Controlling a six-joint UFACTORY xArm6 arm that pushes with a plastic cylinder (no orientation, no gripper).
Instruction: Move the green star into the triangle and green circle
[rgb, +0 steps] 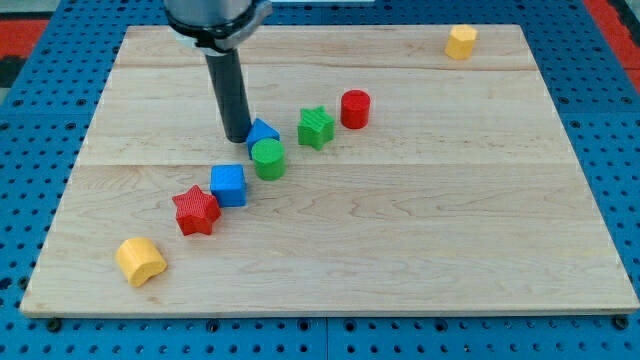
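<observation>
The green star (316, 127) lies near the board's middle, a short gap to the view's right of the blue triangle (263, 132). The green circle (268, 158) touches the triangle on its lower side. My tip (237, 137) rests on the board just left of the blue triangle, at or almost at its edge, on the far side from the green star.
A red cylinder (355, 108) sits just right of the green star. A blue cube (229, 185) and a red star (196, 210) lie in a line down-left of the green circle. A yellow block (140, 260) is at bottom left, a yellow hexagon (461, 42) at top right.
</observation>
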